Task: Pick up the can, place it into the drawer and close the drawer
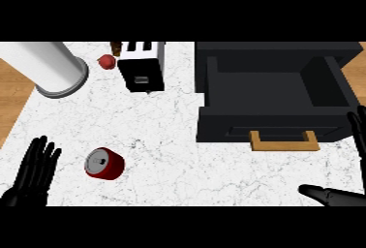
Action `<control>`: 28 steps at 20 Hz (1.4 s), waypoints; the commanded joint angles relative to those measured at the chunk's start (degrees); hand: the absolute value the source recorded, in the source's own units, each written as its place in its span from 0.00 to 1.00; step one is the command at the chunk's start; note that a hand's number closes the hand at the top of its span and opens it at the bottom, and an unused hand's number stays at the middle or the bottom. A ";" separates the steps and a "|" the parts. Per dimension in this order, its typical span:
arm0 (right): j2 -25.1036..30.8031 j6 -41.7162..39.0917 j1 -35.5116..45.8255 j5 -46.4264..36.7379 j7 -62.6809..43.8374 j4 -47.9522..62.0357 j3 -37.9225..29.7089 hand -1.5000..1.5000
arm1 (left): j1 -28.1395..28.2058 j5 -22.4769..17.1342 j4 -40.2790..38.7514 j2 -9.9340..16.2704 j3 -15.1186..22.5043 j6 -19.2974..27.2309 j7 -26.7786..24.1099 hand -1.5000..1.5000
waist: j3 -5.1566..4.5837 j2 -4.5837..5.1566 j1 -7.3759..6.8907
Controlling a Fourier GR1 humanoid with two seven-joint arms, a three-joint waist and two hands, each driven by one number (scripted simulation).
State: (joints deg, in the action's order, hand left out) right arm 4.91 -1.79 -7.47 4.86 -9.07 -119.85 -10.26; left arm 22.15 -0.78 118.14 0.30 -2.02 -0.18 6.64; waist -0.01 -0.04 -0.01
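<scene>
Head view: red can (104,164) upright at near left, untouched, just right of left hand (34,173), fingers straight and apart. Right hand (342,186) at near right, spread wide. Drawer (275,94) open at far right. Risk: can toppling if nudged. White marbled counter (178,131); toaster (142,66), steel cylinder (49,67) far left.

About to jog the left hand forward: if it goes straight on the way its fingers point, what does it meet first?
Probably nothing close. The left hand points up the view, past the red can lying to its right. Bare counter follows, then the white cylinder at the far edge, though height is hard to judge.
</scene>
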 commanded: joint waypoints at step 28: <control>-2.23 -2.05 -2.96 -1.26 -4.99 -9.07 -1.25 0.00 | -11.73 -1.90 -49.95 0.05 -6.66 3.34 -31.25 0.00 | -0.01 0.03 0.09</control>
State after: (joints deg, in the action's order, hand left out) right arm 3.72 -3.86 -10.12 5.29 -14.32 -128.72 -12.84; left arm 11.04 -1.60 74.91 1.10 -7.79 4.34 -19.56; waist -0.01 -0.02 0.12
